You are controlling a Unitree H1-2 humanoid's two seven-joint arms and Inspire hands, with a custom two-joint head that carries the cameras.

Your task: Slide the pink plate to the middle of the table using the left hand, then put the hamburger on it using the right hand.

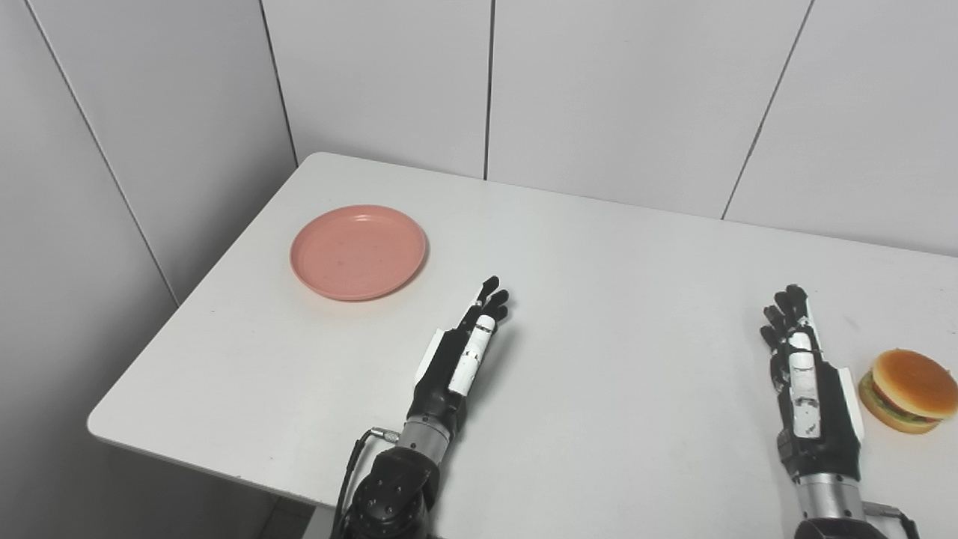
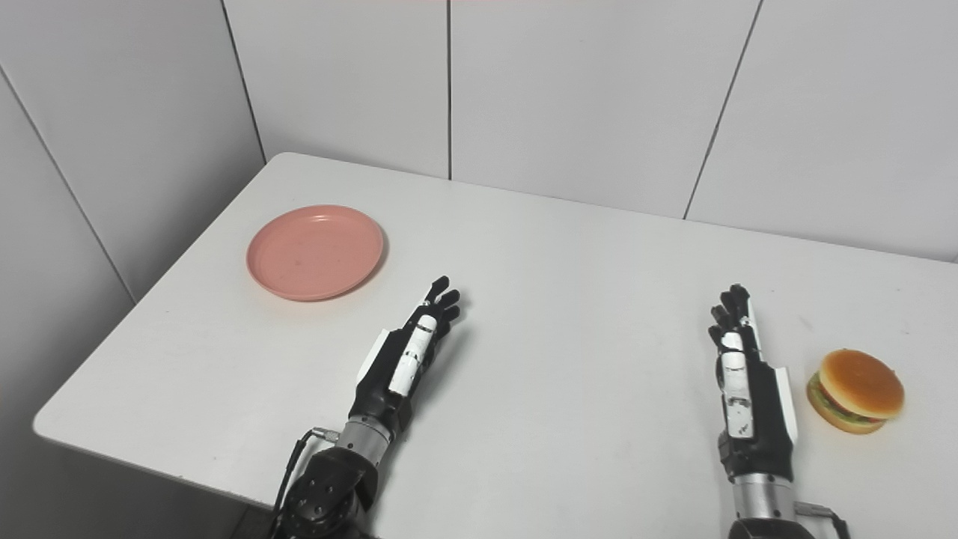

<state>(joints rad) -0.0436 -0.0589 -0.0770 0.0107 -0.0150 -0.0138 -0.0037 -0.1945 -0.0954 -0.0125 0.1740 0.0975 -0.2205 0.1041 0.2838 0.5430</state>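
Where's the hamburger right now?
The hamburger sits on the table's right side in both views, just right of the open right hand, not touching it, far from the pink plate.

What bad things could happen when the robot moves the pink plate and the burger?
The round pink plastic plate lies near the left edge of the white table, so a clumsy push from the black left hand might send it off. The toy hamburger with its orange bun sits tilted near the right side, beside the open black right hand; a loose grasp could roll it away or drop it.
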